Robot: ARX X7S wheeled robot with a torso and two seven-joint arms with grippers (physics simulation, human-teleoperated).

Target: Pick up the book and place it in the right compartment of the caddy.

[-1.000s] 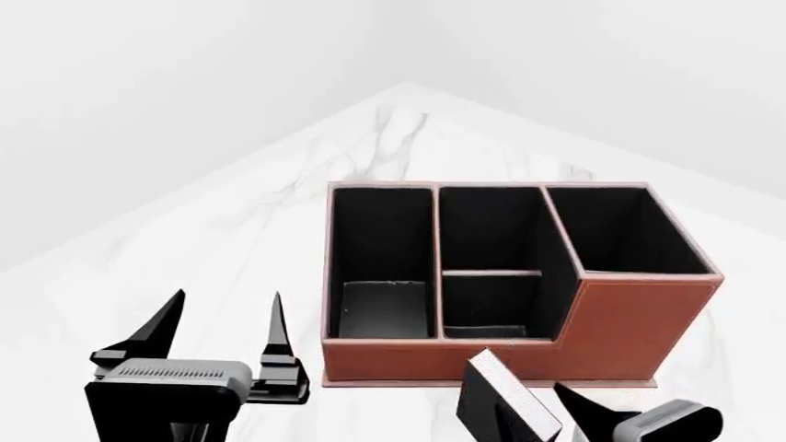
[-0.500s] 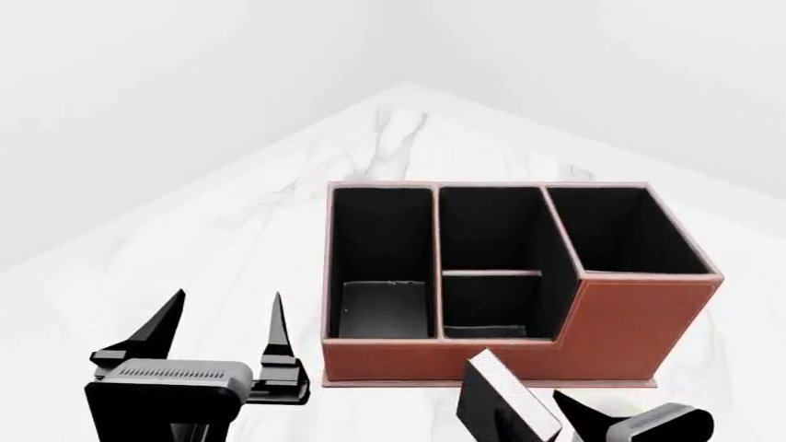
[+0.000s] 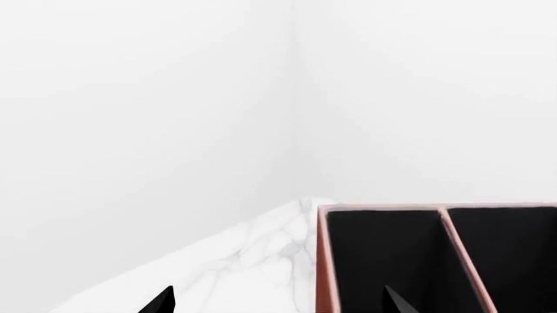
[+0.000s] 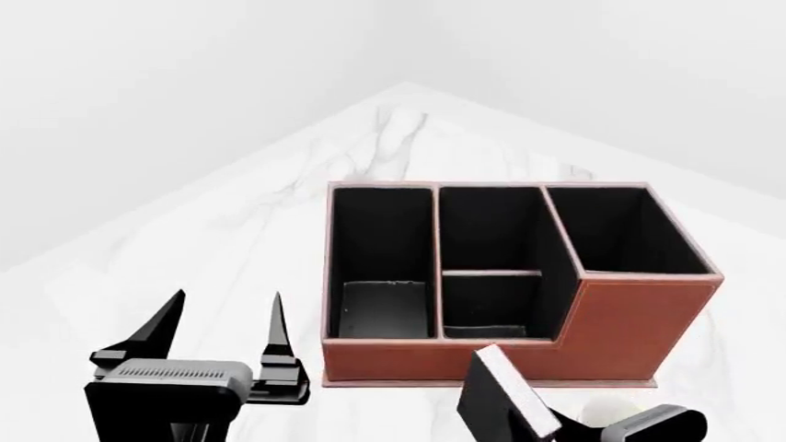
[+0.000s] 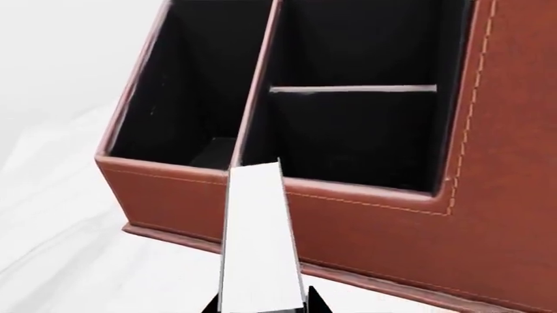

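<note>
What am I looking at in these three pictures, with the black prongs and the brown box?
It is a simulated two-armed robot. One picture comes from a camera on its head, looking down over a white marble table; the other two come from cameras beside each arm's grasping tool. The pronged thing is the left tool, open and empty. The brown box is the caddy, a desk organizer with four black-lined sections. At the head view's lower edge, the right tool grips the book, black with white page edges, tilted in front of the caddy. The right wrist picture shows those page edges between two black tips. The book has yet to go into the right compartment, the tall one.
</note>
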